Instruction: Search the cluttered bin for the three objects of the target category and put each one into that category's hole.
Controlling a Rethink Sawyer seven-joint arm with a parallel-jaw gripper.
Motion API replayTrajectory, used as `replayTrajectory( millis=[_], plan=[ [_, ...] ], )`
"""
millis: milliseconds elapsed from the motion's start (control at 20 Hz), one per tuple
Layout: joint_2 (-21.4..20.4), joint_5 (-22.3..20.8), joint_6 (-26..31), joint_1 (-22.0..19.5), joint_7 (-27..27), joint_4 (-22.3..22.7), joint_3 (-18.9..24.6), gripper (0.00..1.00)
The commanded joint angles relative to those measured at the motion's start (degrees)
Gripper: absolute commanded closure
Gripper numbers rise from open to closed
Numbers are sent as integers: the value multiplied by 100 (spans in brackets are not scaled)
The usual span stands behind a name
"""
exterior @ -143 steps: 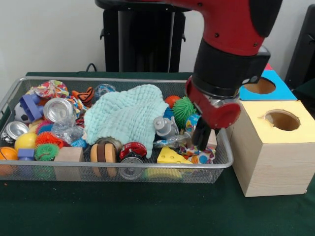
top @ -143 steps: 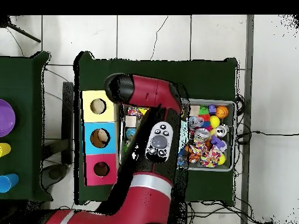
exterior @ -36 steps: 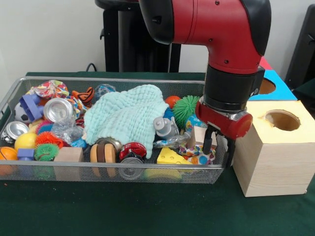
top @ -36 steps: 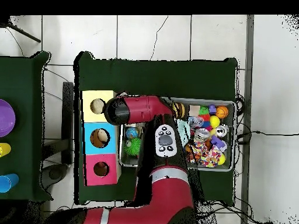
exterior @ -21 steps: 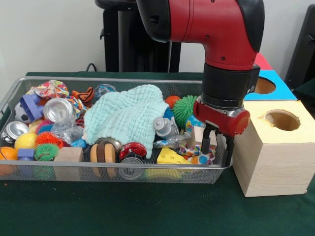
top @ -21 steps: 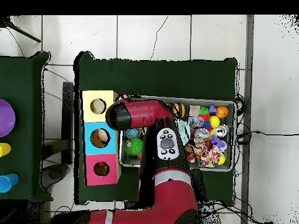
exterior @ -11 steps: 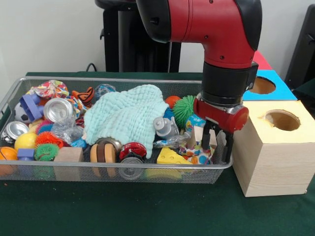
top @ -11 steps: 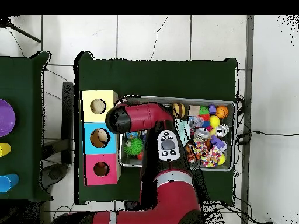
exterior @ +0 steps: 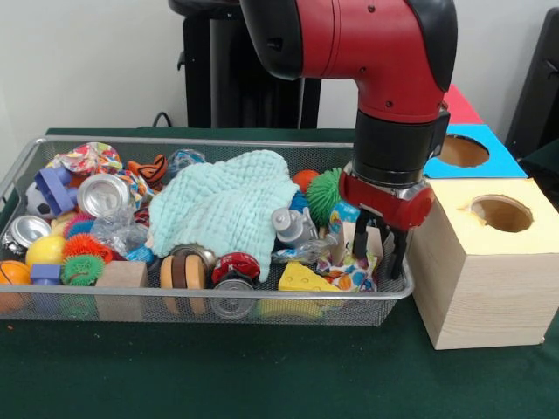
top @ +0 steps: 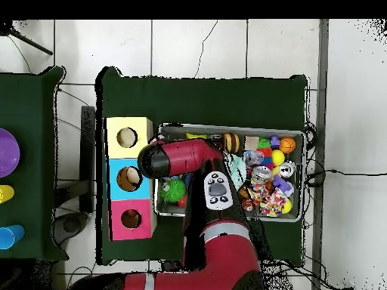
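I am holding the gripper (exterior: 380, 249) down inside the right end of the wire bin (exterior: 26, 157), fingers spread apart with nothing between them, and I am lining it up on the small wooden block (exterior: 360, 239) that is standing among the toys there. The block seems to be sitting between or just behind the two fingers — from the front view I cannot tell which, and the overhead view is no help, since the arm is covering that corner.

My guess is that the block is the thing I am after and that it belongs in the yellow-topped box (exterior: 489, 262), whose round hole (exterior: 500, 212) is just beside the bin; the blue box (exterior: 472, 153) is behind it. That is a judgement, not a certainty.

To do this well I am keeping the fingers wide until both clearly straddle the block, then closing on its flat sides rather than a corner. The right finger is running close to the bin's mesh wall, so I am watching that it is not snagging the wire. The patterned soft toy (exterior: 349, 272) and the yellow cheese wedge (exterior: 301, 278) are lying just in front — I am trying not to pinch fabric along with the wood. Lifting straight up before swinging toward the hole should be keeping the clutter from dragging.
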Motion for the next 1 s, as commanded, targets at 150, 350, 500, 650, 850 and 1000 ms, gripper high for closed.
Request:
replayTrajectory(
  millis=[150,350,500,650,850,1000],
  plan=[
    [834,-818,160,52,-829,-245,-13,0],
    [1294,-979,-42,169,-566,-874,-214,0],
    [1613,-1055,-11,151,-481,-1398,-367,0],
    [2016,-1092,-7,102,-415,-1964,-474,0],
    [2495,-997,-313,-34,-198,-2480,-447,0],
    [2538,-918,-205,-30,-75,-2524,-431,0]
  ],
)
